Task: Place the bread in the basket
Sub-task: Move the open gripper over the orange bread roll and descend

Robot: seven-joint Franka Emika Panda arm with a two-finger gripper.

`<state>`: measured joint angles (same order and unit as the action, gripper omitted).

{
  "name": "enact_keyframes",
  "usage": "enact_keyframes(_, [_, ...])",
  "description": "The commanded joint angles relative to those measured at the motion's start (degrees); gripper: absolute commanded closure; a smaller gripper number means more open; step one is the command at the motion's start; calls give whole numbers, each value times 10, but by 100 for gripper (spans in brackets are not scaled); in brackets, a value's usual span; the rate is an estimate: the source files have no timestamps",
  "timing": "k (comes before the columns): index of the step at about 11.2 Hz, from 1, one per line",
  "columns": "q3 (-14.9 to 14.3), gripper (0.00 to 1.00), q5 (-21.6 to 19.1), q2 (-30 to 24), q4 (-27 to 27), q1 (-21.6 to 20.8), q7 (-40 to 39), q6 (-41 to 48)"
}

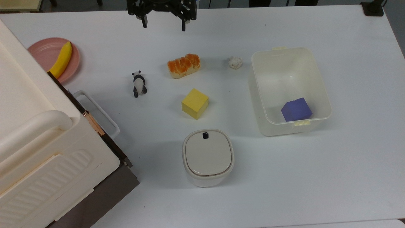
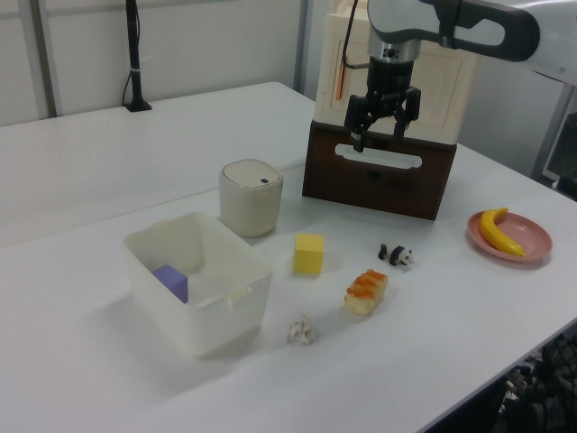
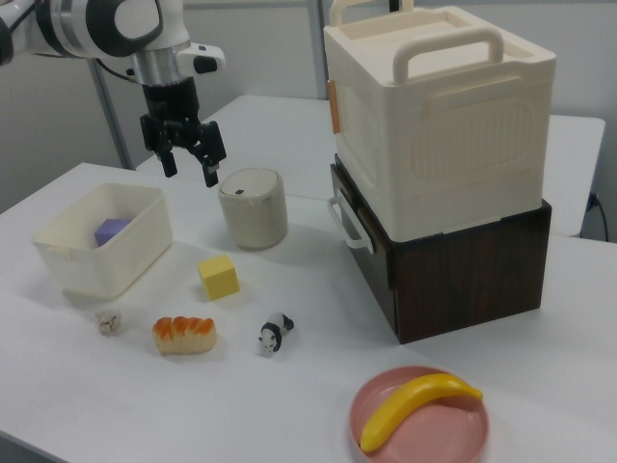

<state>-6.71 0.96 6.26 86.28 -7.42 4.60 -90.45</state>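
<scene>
- Step in hand, as judged: approach/reach – nothing is gripped yet, and the bread (image 1: pixel 184 65) is untouched on the white table (image 1: pixel 316 177).
- Gripper (image 1: pixel 164 24): seen at the top view's upper edge, fingers spread wide w/ nothing between them; it is held high above the table, as the left view (image 2: pixel 380 136) and right view (image 3: pixel 189 168) show.
- Bread: lying flat, glossy lobed top up, slightly skewed in the top view. It sits between the panda figure (image 1: pixel 138 84) on the top view's left and the small whitish lump (image 1: pixel 235 62) on the top view's right – well apart from both. The yellow cube (image 1: pixel 195 103) is near it, on the side away from the gripper.
- Basket (image 1: pixel 322 95): well to the top view's right of the bread, beyond the lump. A purple block (image 1: pixel 296 109) is already lying in one corner; the rest of the floor is bare.
- Next move, as judged: the gripper is to be brought over the bread and lowered, w/ fingers set across the loaf's short width, so some wrist turn is likely needed to match the skew.
- After closing – a lift high enough to clear the basket rim, then a carry toward the top view's right, w/ release over the bare floor away from the purple block.
- Also on the table, not involved: cream lidded container (image 1: pixel 208 157), banana (image 1: pixel 62 59) on pink plate (image 1: pixel 44 52), stacked cream and brown boxes (image 1: pixel 47 152).
</scene>
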Motion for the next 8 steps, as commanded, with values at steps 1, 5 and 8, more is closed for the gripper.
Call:
enact_keyframes(1, [2, 0, -3, -56, 79, -12, -20, -21])
enact_keyframes(5, [14, 0, -4, -125, 193, -13, -17, -110])
enact_keyframes(8, [26, 0, -7, -162, 291, -11, 84, -195])
